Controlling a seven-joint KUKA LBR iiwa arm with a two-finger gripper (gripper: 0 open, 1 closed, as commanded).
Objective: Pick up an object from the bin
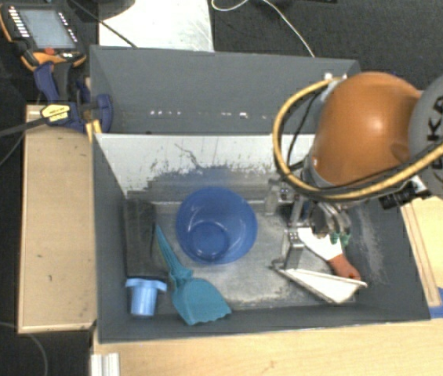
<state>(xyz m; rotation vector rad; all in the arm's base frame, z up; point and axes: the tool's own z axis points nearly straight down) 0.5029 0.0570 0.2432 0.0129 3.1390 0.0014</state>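
- The hand (298,245) hangs low in the right part of the grey bin (205,92), beneath the arm's round orange cover (362,128) (a yellow-and-black cable (280,131) loops round that cover).
- Whether the hand is open or closed I cannot tell, since the cover and wrist hide much of it.
- Directly under the hand lies a white flat piece (323,283). It is wedge-shaped, and it rests on the bin floor near the front wall, right of centre.
- Whether the hand touches that piece is not clear.
- A blue bowl (216,225) sits upright mid-floor, near the hand on its left and apart from the white piece.
- A blue scoop (192,292) lies in front of the bowl.
- A small blue cup (144,294) stands just left of the scoop.
- A dark slab (137,237) lies along the left wall.
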